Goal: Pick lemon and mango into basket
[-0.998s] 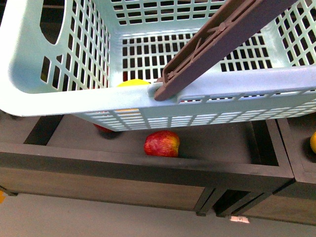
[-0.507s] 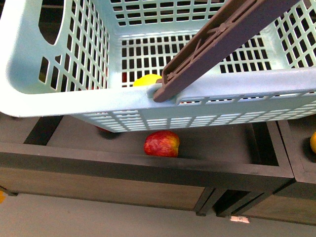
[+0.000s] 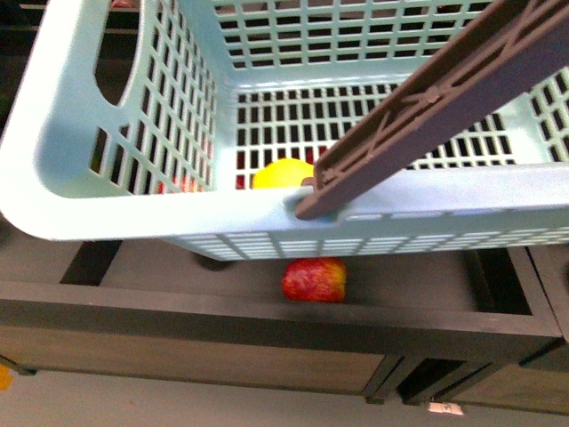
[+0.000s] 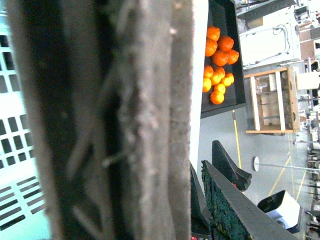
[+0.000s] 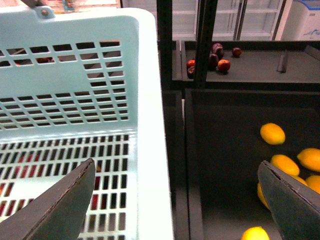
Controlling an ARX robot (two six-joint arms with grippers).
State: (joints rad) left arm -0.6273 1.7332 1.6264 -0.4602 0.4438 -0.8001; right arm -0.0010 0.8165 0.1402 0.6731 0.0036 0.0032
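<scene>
The pale teal basket point(image 3: 107, 191) hangs close in front of me above a dark crate. Its grey-brown handle point(image 3: 427, 111) crosses the front view on a slant. My left gripper point(image 4: 197, 205) is shut on that handle point(image 4: 125, 120), which fills its view as a blur. A yellow fruit point(image 3: 283, 173) lies inside the basket against the near wall, half hidden; I cannot tell if it is the lemon or the mango. My right gripper point(image 5: 177, 205) is open, with the basket's end wall point(image 5: 145, 100) between its jaws. Several yellow-orange oval fruits, lemon-like point(image 5: 272, 133), lie in the crate beside it.
A red apple point(image 3: 314, 280) sits in the dark wooden crate point(image 3: 267, 311) under the basket. Red and dark fruits point(image 5: 215, 57) lie on a shelf behind. A black tray of oranges point(image 4: 218, 65) shows in the left wrist view. Grey floor lies in front.
The basket sits further right and lower in the front view. The yellow fruit inside has rolled to the right along the near wall. The crate and apple have shifted in view too.
</scene>
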